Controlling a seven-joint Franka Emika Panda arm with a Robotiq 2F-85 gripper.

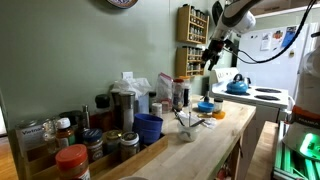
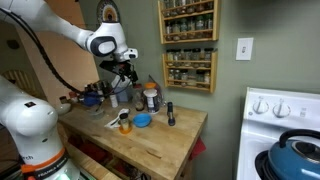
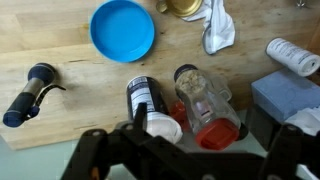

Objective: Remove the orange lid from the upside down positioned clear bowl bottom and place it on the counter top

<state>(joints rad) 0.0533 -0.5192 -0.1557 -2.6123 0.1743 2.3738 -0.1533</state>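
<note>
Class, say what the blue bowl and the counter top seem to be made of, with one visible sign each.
Blue bowl: probably plastic, smooth, evenly coloured, with a moulded rim. Counter top: apparently wood, pale and matte, with grain streaks and plank seams.

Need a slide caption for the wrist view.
Open hand above the wood counter top: blue bowl, white cloth, black torch-like tool, dark-labelled jar.
</note>
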